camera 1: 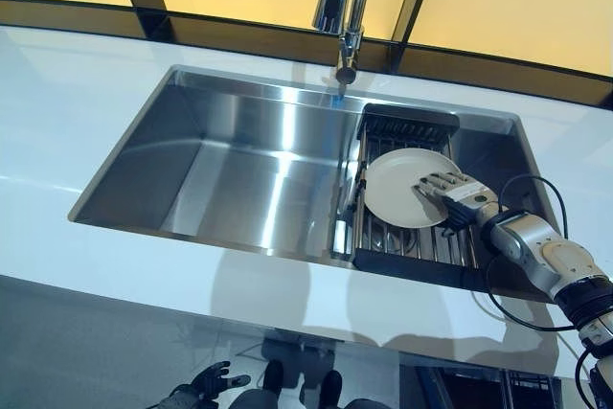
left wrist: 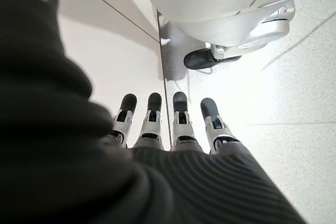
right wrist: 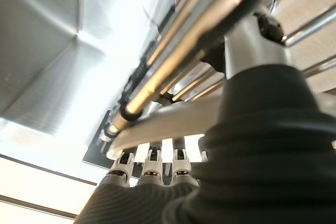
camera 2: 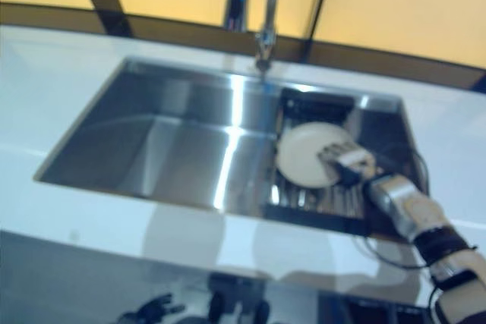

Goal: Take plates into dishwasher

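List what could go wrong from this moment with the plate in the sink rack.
1. The right robot hand is still open around the white plate's edge, thumb on one face and fingers on the other; it might slip on lifting.
2. The plate leans among the bars of the dark rack; a skewed pull could catch it.
3. The faucet overhangs nearby and could be struck.

The right arm reaches forward and inward from the robot's right side, wrist bent down, and the right hand (camera 1: 448,191) has its fingers (right wrist: 150,165) laid along one face of a plate (camera 1: 404,186) with the thumb (right wrist: 251,45) on the other, not yet pinching it. The left hand (left wrist: 168,129) hangs low, fingers straight and slightly apart, holding nothing.
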You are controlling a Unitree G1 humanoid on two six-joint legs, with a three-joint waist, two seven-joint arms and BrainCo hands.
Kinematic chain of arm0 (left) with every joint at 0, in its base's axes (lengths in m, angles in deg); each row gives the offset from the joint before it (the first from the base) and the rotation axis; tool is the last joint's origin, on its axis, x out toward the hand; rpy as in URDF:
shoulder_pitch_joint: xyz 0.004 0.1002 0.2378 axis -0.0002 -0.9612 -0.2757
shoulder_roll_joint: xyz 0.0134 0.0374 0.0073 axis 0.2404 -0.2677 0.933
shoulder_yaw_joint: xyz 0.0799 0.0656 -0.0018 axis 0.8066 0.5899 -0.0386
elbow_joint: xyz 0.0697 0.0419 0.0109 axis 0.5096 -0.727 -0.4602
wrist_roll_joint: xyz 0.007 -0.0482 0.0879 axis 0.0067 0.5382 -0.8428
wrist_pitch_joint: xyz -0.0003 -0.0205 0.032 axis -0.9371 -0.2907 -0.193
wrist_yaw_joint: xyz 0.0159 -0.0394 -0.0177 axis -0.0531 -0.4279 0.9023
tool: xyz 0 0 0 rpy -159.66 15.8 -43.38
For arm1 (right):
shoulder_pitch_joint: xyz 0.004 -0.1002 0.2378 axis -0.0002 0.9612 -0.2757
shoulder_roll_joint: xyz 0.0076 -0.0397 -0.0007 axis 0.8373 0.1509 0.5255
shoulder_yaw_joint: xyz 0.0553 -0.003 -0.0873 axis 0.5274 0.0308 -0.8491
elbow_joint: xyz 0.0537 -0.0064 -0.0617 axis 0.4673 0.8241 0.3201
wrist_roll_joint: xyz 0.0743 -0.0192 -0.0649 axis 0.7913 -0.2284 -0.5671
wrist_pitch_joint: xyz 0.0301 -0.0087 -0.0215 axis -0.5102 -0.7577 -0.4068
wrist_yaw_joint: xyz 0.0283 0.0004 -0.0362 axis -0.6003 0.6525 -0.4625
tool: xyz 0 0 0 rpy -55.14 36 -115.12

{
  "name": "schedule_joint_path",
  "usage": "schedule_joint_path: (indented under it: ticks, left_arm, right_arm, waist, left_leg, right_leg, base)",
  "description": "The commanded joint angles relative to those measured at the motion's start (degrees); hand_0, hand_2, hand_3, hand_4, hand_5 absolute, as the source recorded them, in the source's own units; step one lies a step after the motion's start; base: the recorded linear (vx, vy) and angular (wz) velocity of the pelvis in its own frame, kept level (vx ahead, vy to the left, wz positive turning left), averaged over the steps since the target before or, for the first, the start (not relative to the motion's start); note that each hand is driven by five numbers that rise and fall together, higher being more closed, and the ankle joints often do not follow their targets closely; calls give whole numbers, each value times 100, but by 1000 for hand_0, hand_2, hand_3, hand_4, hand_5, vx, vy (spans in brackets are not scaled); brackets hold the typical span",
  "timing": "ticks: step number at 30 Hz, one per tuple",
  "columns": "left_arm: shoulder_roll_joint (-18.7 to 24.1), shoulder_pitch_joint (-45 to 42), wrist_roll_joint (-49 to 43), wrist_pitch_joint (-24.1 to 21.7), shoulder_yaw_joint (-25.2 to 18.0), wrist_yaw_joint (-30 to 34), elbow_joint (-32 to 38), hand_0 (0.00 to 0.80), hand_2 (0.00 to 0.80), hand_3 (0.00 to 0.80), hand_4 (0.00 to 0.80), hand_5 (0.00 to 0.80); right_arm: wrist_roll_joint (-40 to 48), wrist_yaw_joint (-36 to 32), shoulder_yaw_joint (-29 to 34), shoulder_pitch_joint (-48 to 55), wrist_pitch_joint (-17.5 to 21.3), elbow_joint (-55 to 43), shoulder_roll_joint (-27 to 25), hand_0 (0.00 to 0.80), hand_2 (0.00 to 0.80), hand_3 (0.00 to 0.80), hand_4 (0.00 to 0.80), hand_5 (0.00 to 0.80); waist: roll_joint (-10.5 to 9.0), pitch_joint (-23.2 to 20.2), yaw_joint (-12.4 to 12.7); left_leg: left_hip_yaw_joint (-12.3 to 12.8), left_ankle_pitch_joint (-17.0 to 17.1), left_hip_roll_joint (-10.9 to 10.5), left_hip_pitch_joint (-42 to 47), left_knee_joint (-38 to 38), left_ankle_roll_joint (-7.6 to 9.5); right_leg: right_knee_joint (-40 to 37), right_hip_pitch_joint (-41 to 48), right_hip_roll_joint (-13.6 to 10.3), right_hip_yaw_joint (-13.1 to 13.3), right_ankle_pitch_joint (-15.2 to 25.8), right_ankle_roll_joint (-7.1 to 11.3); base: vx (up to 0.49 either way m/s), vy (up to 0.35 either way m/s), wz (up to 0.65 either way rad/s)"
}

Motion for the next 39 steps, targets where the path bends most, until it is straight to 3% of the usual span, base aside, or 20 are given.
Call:
schedule_joint_path:
  ticks: [1, 3, 4, 5, 7, 8, 12, 14, 39]
  left_arm:
    - [-34, 280, 182, -40, 133, -42, -92, 0, 0, 0, 0, 0]
    - [-28, 295, 190, -36, 134, -41, -84, 0, 0, 0, 0, 0]
    - [-31, 300, 191, -41, 133, -43, -90, 0, 0, 0, 0, 0]
    - [-37, 307, 197, -61, 134, -46, -116, 0, 0, 0, 0, 0]
    - [-42, 314, 191, -84, 121, -40, -150, 0, 0, 0, 0, 0]
    - [-42, 314, 194, -83, 120, -38, -152, 0, 0, 0, 0, 0]
    - [-54, 313, 173, -80, 118, -37, -149, 0, 0, 0, 0, 0]
    - [-59, 312, 181, -80, 121, -48, -132, 0, 0, 0, 0, 0]
    - [-166, 186, 190, -129, 84, -51, -172, 0, 0, 0, 0, 0]
  right_arm:
    - [-31, 216, -323, -786, -299, 103, 53, 0, 0, 0, 0, 0]
    - [-28, 267, -323, -812, -368, 105, 69, 0, 0, 0, 0, 0]
    - [-34, 288, -314, -814, -373, 109, 82, 53, 53, 53, 53, 53]
    - [-54, 325, -298, -814, -393, 112, 97, 229, 229, 229, 229, 229]
    - [-75, 371, -280, -800, -426, 107, 123, 402, 402, 402, 402, 402]
    - [-88, 387, -277, -798, -428, 110, 126, 408, 408, 408, 408, 408]
    - [-102, 522, -239, -778, -476, 139, 155, 609, 609, 609, 609, 609]
    - [-127, 584, -221, -766, -481, 133, 154, 781, 781, 781, 781, 781]
    - [427, 1339, 502, -565, -695, -225, 113, 800, 800, 800, 800, 800]
  waist:
    - [-88, 23, 147]
    - [-88, 37, 153]
    - [-87, 37, 153]
    - [-85, 34, 150]
    - [-81, 34, 146]
    - [-80, 31, 146]
    - [-74, 23, 146]
    - [-72, 26, 143]
    - [-8, -138, 53]
  left_leg:
    - [215, -544, -50, 51, 31, 278]
    - [210, -543, -49, 40, 33, 278]
    - [211, -541, -49, 36, 30, 279]
    - [212, -541, -49, 31, 27, 278]
    - [210, -541, -51, 35, 16, 282]
    - [213, -541, -50, 40, 11, 283]
    - [216, -549, -49, 42, 21, 283]
    - [220, -547, -48, 37, 20, 284]
    - [234, -587, -59, 149, -16, 288]
  right_leg:
    - [548, -164, 62, 213, -586, 55]
    - [557, -178, 62, 211, -587, 54]
    - [562, -186, 61, 209, -587, 56]
    - [560, -191, 60, 207, -587, 58]
    - [560, -194, 63, 211, -590, 58]
    - [560, -193, 64, 211, -591, 58]
    - [560, -187, 61, 218, -589, 63]
    - [560, -193, 61, 220, -585, 63]
    - [478, -76, 72, 281, -597, 67]
  base:
    - [0, 0, 0]
    - [0, 0, 0]
    - [0, 0, 0]
    - [0, 0, 0]
    - [0, 0, 0]
    - [0, 0, 0]
    - [0, 0, 0]
    - [0, 0, 0]
    - [0, 1, 2]
